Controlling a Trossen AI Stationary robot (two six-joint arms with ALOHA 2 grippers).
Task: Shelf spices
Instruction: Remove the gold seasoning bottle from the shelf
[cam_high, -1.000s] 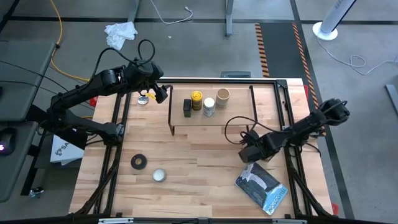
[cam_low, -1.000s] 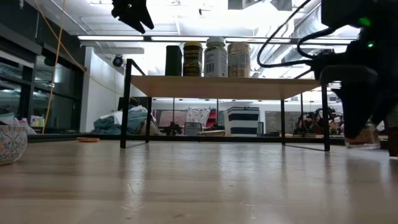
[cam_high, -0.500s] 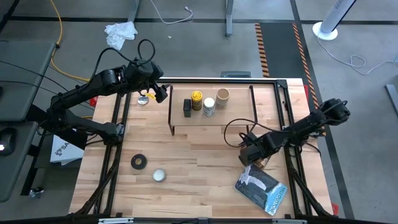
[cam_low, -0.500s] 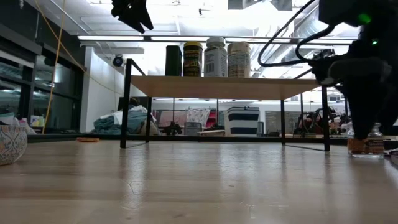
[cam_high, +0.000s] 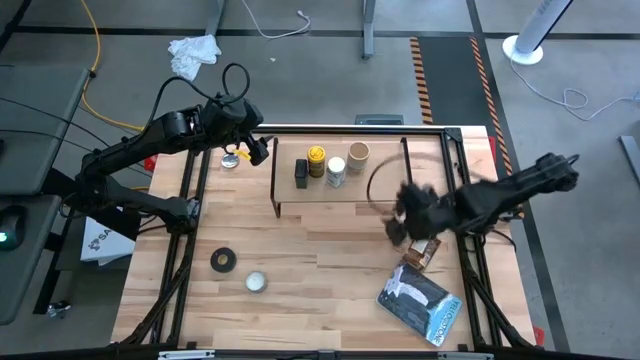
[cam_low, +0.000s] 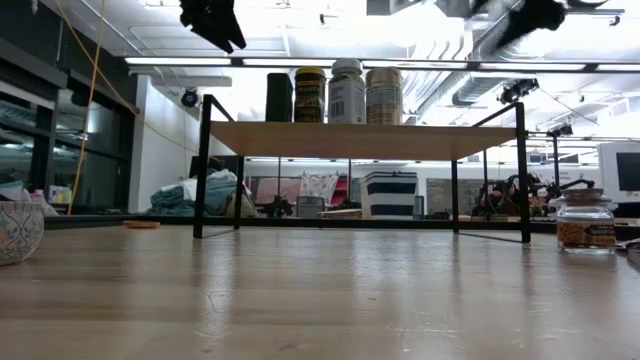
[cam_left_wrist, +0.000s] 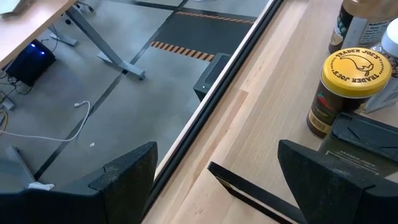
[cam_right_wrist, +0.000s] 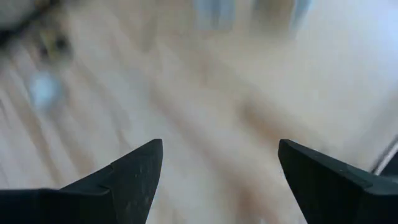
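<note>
The shelf (cam_high: 340, 190) stands at the table's far middle. On its plank are a dark bottle (cam_high: 301, 172), a yellow-lidded jar (cam_high: 316, 160), a white-capped bottle (cam_high: 336, 173) and a tan-lidded jar (cam_high: 358, 153). A tiny clear-topped jar (cam_high: 425, 252) stands upright on the table right of the shelf, and also shows in the low view (cam_low: 585, 222). The flat packet (cam_high: 420, 300) lies near it. My right gripper (cam_high: 400, 222) hovers open above the table, blurred, just left of the tiny jar. My left gripper (cam_high: 262, 150) hangs open, high beside the shelf's left end.
A black tape roll (cam_high: 223, 260) and a silvery tin (cam_high: 256, 282) lie at the near left. Another small tin (cam_high: 231, 158) sits under the left arm. A patterned bowl (cam_low: 15, 232) shows at the low view's left edge. Bare wood lies in front of the shelf.
My right gripper has risen quickly from the tiny jar and swung up toward the table's far edge and the shelf. The jar, hidden behind the gripper a second ago, now stands alone on the table.
</note>
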